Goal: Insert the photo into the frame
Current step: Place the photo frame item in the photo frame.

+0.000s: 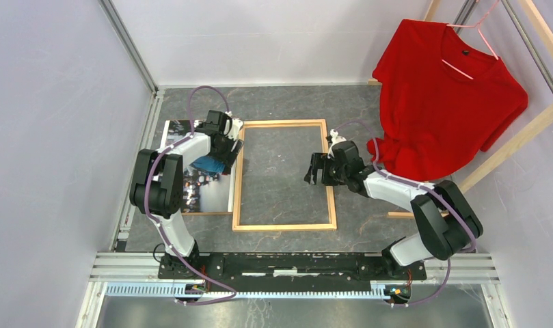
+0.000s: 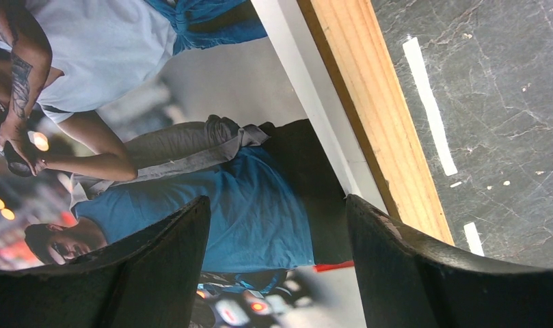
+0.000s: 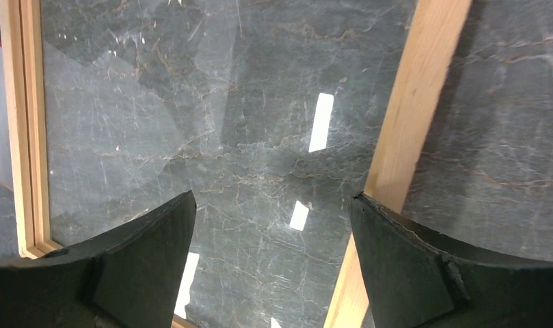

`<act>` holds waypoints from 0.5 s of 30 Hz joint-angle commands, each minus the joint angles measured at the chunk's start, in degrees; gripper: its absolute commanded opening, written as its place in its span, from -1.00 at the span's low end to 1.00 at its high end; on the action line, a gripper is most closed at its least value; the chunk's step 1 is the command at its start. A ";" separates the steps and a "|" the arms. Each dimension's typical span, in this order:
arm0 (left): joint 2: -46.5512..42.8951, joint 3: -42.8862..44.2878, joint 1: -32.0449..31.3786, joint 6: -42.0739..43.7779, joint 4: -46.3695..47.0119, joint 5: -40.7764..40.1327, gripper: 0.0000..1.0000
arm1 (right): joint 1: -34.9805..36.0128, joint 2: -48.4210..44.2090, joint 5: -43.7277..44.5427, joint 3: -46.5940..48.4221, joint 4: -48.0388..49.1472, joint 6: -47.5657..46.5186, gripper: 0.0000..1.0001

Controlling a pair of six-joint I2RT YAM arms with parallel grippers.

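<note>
A: While spread wide and gripping nothing, probably poised to lift the print: left gripper (image 2: 277, 212), the photo (image 2: 260, 198) beneath and between its fingers (image 2: 157, 266), the frame (image 2: 376, 116) just past the right-hand one.

B: And the right gripper (image 3: 273, 205)?

A: Likewise gaping, empty; one finger (image 3: 424, 273) over a frame rail, seemingly there to steady it.

B: In the way?

A: The frame's left rail against the photo's white edge, to be cleared first. Red T-shirt (image 1: 444, 102) well beyond the right fingers.
</note>
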 commanded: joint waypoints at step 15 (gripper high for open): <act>1.83 -0.47 -3.15 -1.13 -1.34 0.18 0.58 | 1.10 -0.57 1.55 7.09 -4.14 -2.01 0.79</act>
